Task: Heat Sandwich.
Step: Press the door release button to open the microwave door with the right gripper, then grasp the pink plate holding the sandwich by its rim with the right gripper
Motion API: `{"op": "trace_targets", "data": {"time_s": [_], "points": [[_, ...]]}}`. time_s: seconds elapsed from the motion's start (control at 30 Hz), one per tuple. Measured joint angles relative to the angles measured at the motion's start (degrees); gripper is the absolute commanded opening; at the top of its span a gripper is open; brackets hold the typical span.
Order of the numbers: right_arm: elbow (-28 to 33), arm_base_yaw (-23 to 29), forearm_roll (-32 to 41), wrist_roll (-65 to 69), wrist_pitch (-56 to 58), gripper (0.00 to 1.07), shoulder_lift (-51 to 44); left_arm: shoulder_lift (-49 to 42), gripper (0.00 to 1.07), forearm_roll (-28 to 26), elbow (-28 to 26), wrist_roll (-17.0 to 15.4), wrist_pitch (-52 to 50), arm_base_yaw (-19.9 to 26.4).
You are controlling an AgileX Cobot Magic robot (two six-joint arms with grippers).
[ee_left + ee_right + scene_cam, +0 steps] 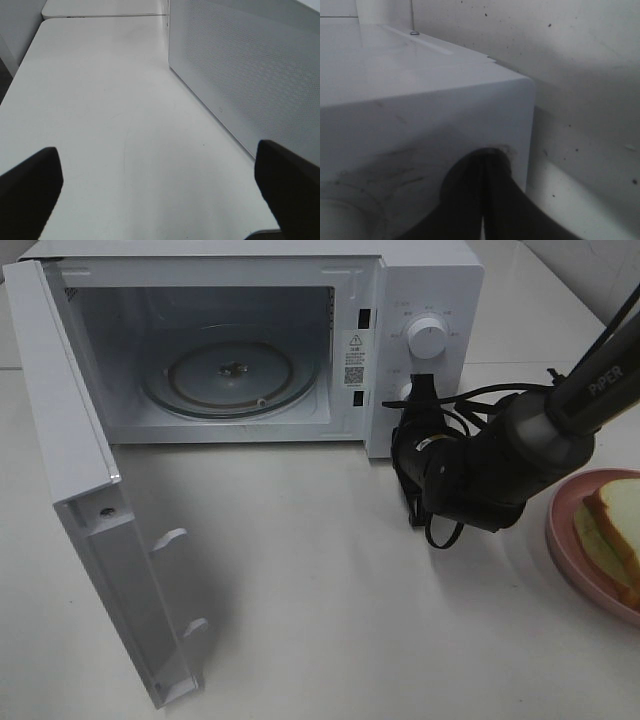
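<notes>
Starting at the left: left gripper [157, 165] shows only in its own wrist view, released, its two dark fingers [30, 190] spread wide with nothing between them. It hangs over bare white table [110, 125], beside a white panel with fine dots [240, 75] (likely part of the microwave; I cannot tell which part).

Door [70, 440] of the microwave [420, 280] stands fully swung out toward the left, two latch hooks on its free edge. Cavity open, and nothing lies on the glass turntable [230, 375].

Control panel right of the cavity: upper dial [428, 338] in plain view. A second round control below it is mostly hidden behind the right gripper [417, 390].

Right gripper clenched, jaws pressed together, nothing pinched between them. The right wrist view shows the tips against the microwave's front face, close to its corner. Whether they touch the lower control I cannot tell.

Far right, at the frame edge: pink plate [565, 530] on the table, well apart from the microwave. The sandwich [612, 525] lies on it, white bread, tan crust, pale green filling, partly cut off by the frame. No gripper is touching it.

Count:
- microwave: one
- door: one
- turntable: one
- dials: one clear, one half hidden
- plate: one
- sandwich: one
- grippers: two, only the right in the high view
</notes>
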Motion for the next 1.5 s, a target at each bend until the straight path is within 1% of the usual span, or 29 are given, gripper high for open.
{"op": "trace_targets", "data": {"time_s": [0.4, 0.47, 0.53, 0.6, 0.77, 0.8, 0.9, 0.93, 1.07, 1.3, 1.5], "points": [[0.06, -0.86, -1.15, 0.63, 3.72, 0.0, -1.49, 0.0, 1.0, 0.0, 0.0, 0.0, 0.0, 0.0], [0.46, -1.03, -2.18, 1.6, 3.84, 0.0, -1.66, 0.0, 1.0, 0.0, 0.0, 0.0, 0.0, 0.0], [1.49, -1.38, -4.93, 2.81, 3.32, 0.0, -2.12, 0.0, 1.0, 0.0, 0.0, 0.0, 0.0, 0.0], [1.83, -1.38, -5.61, 3.27, 2.75, 0.0, -2.18, 0.0, 1.0, 0.0, 0.0, 0.0, 0.0, 0.0], [4.18, -0.74, -6.7, 3.61, -0.11, 0.0, -3.55, 0.0, 1.0, 0.0, 0.0, 0.0, 0.0, 0.0], [5.44, -0.29, -6.7, 3.61, -1.2, 0.0, -4.24, 0.0, 1.0, 0.0, 0.0, 0.0, 0.0, 0.0], [6.65, 0.4, -6.82, 3.67, -2.12, 0.0, -4.98, 0.0, 1.0, 0.0, 0.0, 0.0, 0.0, 0.0], [7.51, 1.09, -7.85, 3.95, -3.95, 0.0, -5.96, 0.0, 1.0, 0.0, 0.0, 0.0, 0.0, 0.0], [9.4, 1.78, -8.65, 4.24, -4.64, 0.0, -8.08, 0.0, 1.0, 0.0, 0.0, 0.0, 0.0, 0.0], [15.3, 1.78, -9.22, 3.15, -0.34, 0.0, -14.15, 0.0, 1.0, 0.0, 0.0, 0.0, 0.0, 0.0], [17.76, 1.78, -9.22, -1.15, 6.13, 0.0, -18.85, 0.0, 1.0, 0.0, 0.0, 0.0, 0.0, 0.0]]}}
